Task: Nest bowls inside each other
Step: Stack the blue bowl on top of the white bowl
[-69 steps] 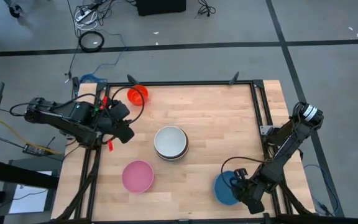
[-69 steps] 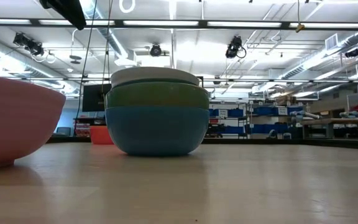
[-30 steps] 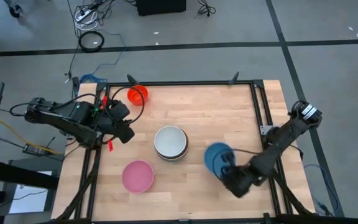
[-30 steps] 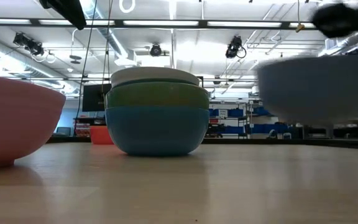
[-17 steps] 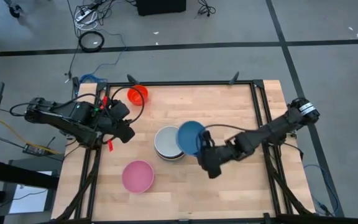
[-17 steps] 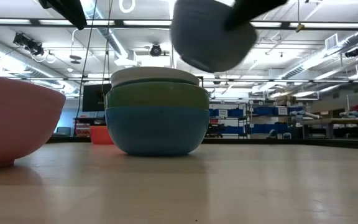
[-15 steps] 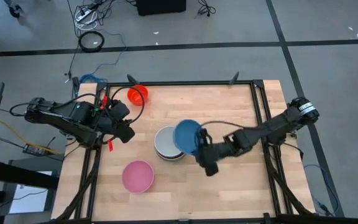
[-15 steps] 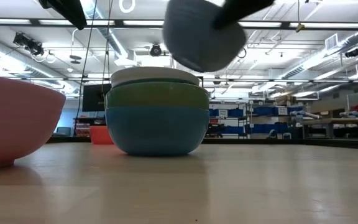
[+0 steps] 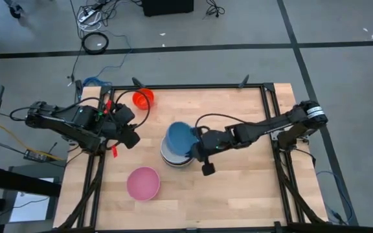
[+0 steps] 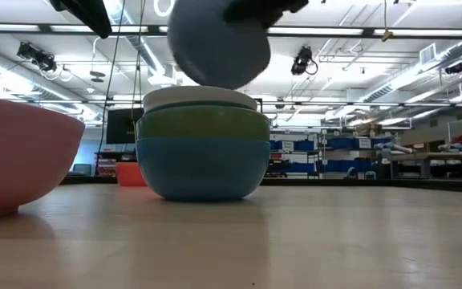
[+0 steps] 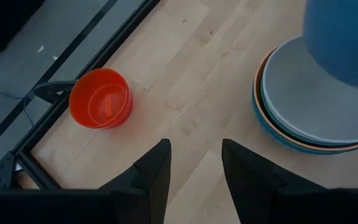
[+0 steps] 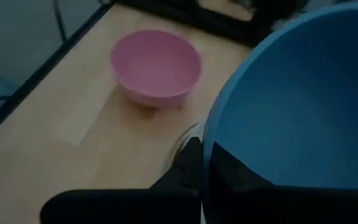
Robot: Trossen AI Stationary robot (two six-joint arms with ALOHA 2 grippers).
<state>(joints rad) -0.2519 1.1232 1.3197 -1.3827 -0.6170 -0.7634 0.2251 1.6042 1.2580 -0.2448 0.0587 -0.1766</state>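
Note:
My right gripper [image 12: 205, 163] is shut on a blue bowl [image 9: 179, 137], which hangs over a stack of several nested bowls [image 9: 177, 157] in the middle of the table. The stack's top bowl is white [image 10: 201, 98]. It sits in a green one, and the lowest is teal [image 10: 203, 168] and rests on the wood. A pink bowl [image 9: 143, 183] stands near the front left. A small red bowl [image 11: 100, 98] stands at the far left corner. My left gripper [image 11: 194, 155] waits open over the left edge. My right gripper holds the blue bowl by its rim [image 12: 211, 140], on the side toward the table's right. One finger [image 12: 188, 163] is outside the wall and the other inside. The fingers come from the table's right, slanting down. The bowl is lifted clear and tilted, just above the stack [image 10: 215, 44].
A black frame rail [image 9: 199, 86] runs around the wooden table. Bare wood lies on the right half [image 9: 245, 175] and along the front edge. Cables lie on the floor beyond the far edge.
My right gripper has carried the blue bowl from the table's near right, up and toward the left and far side, to a place over the stack. The gripper has turned and the bowl has tipped. The fingers have closed on the rim.

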